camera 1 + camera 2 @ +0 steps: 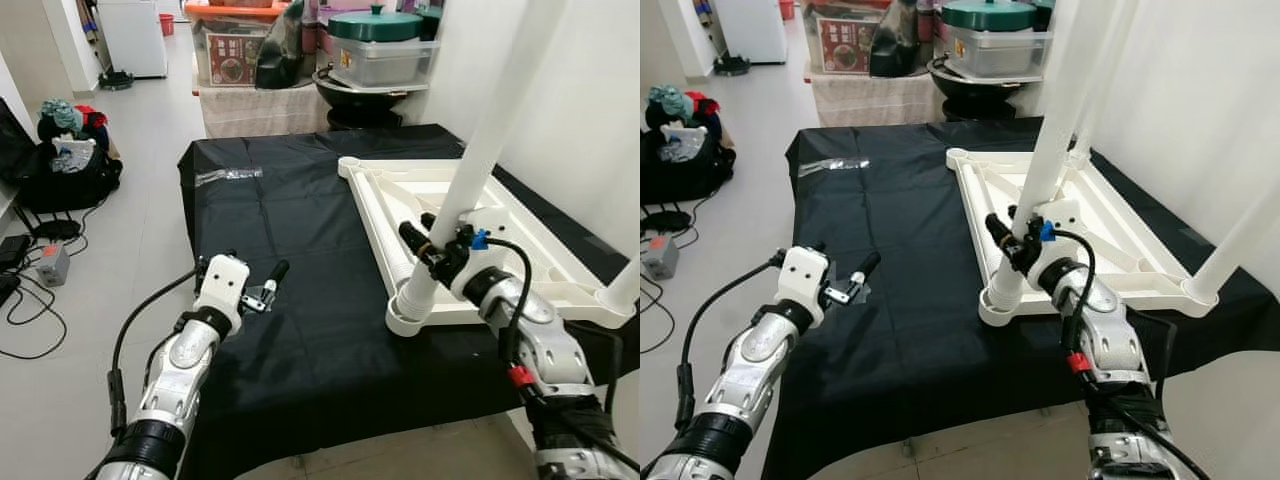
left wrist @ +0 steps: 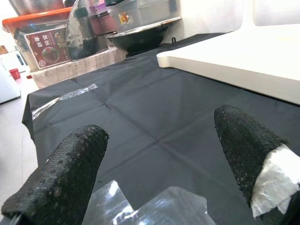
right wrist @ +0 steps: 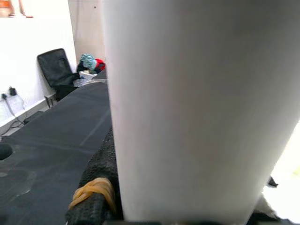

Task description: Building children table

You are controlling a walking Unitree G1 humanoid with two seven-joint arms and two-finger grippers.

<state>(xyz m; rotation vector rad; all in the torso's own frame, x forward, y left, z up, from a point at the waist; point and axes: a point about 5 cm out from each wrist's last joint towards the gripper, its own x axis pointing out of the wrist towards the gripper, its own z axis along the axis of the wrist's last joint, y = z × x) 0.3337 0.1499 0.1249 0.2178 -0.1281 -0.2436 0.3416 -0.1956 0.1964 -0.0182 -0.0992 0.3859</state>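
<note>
While my right gripper (image 1: 432,250) clamps the white leg (image 1: 470,180) standing in the upturned tabletop's (image 1: 520,240) near corner, I'm seating it; next, twist it firmly. Left gripper (image 1: 262,285) hovers open.

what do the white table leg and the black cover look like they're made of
White table leg: looks like moulded plastic, smooth with a soft sheen, same white as the upturned tabletop it joins. Black cover: probably thin fabric or plastic sheeting; matte, with fold creases.
</note>
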